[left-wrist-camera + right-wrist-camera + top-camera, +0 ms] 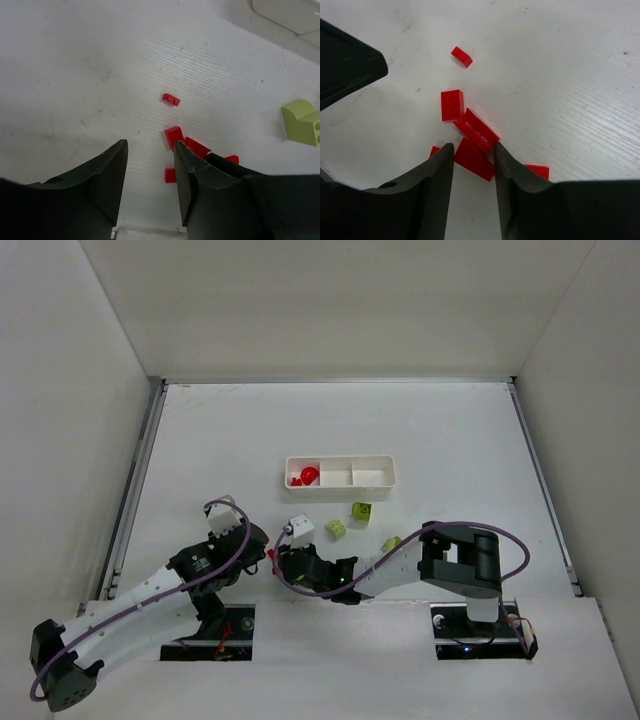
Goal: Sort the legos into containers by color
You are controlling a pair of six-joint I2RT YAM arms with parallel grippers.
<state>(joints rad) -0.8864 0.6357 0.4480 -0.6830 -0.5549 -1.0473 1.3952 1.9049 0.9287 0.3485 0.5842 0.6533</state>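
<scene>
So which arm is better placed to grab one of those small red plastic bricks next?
Probably right: the right gripper straddles a small red plastic brick; the left gripper has mostly white table between its fingers, with red bricks close to the right finger.

Glossy red plastic legos [452, 105] on a matt, finely ribbed table [75, 75].

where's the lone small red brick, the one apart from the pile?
Right wrist view, upper left: the small red brick lies alone on the table, just beyond the red pile that sits ahead of the right fingers.
</scene>
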